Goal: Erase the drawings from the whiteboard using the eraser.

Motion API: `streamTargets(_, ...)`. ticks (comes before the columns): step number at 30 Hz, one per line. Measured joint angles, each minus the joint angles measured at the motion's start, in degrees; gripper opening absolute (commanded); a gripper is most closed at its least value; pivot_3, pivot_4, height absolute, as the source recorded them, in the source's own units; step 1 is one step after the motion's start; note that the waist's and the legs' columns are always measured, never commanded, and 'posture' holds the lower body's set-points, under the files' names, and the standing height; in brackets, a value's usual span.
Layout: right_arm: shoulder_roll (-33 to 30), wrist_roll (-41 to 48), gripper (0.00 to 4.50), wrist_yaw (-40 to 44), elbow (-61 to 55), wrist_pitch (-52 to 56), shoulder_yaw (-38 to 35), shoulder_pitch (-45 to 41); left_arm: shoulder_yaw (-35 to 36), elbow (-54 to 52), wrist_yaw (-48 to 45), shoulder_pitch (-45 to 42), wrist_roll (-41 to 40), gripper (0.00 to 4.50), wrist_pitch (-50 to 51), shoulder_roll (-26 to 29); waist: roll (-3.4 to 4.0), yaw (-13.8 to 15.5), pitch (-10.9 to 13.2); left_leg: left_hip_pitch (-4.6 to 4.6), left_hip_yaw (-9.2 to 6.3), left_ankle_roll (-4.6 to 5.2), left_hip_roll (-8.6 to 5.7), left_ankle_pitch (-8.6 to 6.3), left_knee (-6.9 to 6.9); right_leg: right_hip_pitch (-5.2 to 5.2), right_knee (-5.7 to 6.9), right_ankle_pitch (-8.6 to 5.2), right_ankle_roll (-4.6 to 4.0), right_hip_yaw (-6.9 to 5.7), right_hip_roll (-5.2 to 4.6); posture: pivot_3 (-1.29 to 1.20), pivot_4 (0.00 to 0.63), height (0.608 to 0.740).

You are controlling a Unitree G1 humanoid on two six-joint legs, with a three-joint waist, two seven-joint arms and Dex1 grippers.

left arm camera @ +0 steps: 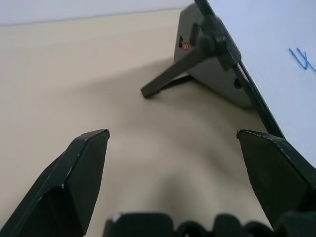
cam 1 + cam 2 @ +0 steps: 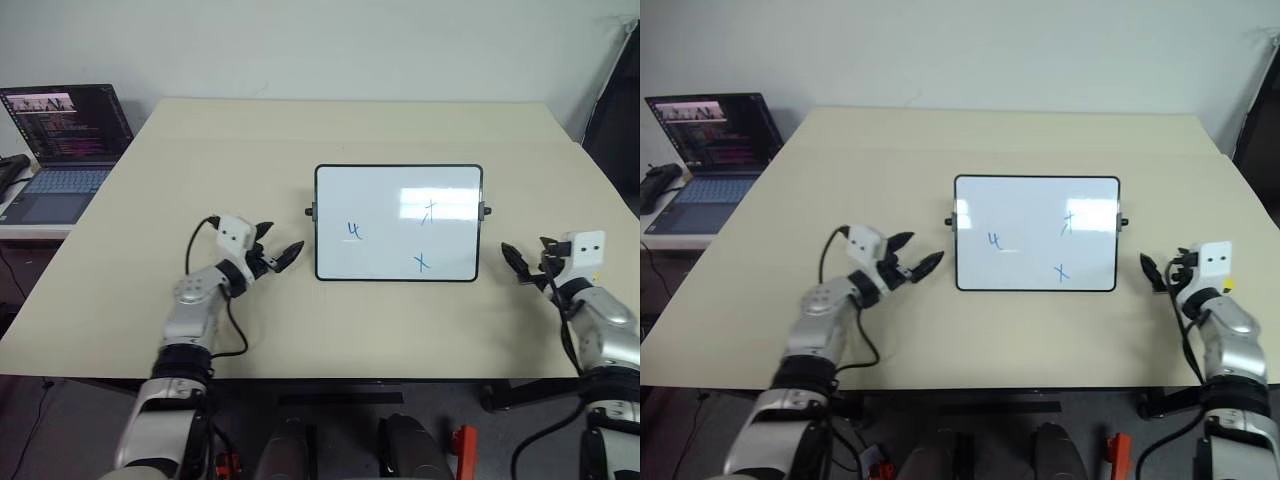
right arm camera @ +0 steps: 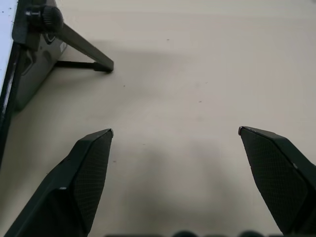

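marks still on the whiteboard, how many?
3. A blue "4" squiggle on the whiteboard's left half, a darker cross-like mark upper right, and a blue x lower right. None looks hidden.

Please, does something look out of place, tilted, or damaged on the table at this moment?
Nothing stands out. The whiteboard stands propped on its rear legs, straight and undamaged, with three small marks on it. The left claw and right claw are open and empty beside it, touching nothing. The table shows no spill.
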Motion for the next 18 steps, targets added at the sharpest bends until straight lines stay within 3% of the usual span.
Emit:
streamTargets(3, -4.4, 2.9, 4.45, 2.6, -5.2, 4.8, -2.5, 1.1, 1.4, -11.7, -7.2, 1.8, -8.5, 4.50, 12.9, 7.0, 0.02, -0.1, 0.0, -0.05, -0.02, 0.00, 0.01, 0.00, -0.02, -0.05, -0.01, 0.00, 0.00, 0.00, -0.01, 0.00, 0.150, 0.740)
streamTargets(7, -9.2, 5.5, 4.45, 5.3, -6.7, 8.9, -5.5, 1.3, -0.1, -25.3, -14.0, 1.3, -18.2, 4.50, 25.2, 9.5, 0.00, 0.5, 0.0, 0.02, -0.07, 0.00, -0.02, 0.00, 0.07, 0.16, -0.08, -0.02, 0.01, -0.09, -0.03, 0.00, 0.150, 0.740)
streamTargets(10, -12.6, 5.8, 4.45, 5.6, -1.9, 10.4, -7.1, -0.2, -4.1, -28.5, -14.0, -3.2, -19.6, 4.50, 28.1, 5.2, 0.00, 0.9, 0.0, 0.03, -0.06, 0.00, -0.05, 0.00, 0.17, 0.23, -0.11, 0.00, 0.04, -0.09, -0.03, 0.00, 0.150, 0.740)
streamTargets(14, -15.0, 4.7, 4.45, 6.4, 6.5, 11.8, -7.1, -3.0, -11.1, -25.8, -12.4, -5.6, -14.7, 4.50, 24.6, -2.6, -0.03, 0.2, 0.0, 0.08, 0.04, 0.01, -0.02, 0.00, 0.11, 0.20, -0.12, -0.01, 0.00, 0.01, 0.02, 0.00, 0.150, 0.740)
streamTargets(18, -15.4, 1.7, 4.45, 8.4, 15.2, 11.4, -4.2, -4.4, -15.2, -21.3, -12.6, -6.1, -9.7, 4.50, 20.5, -5.3, 0.00, -1.1, 0.0, 0.11, 0.11, 0.01, 0.04, 0.00, 0.00, 0.12, -0.09, -0.07, -0.09, 0.09, 0.09, 0.00, 0.150, 0.740)
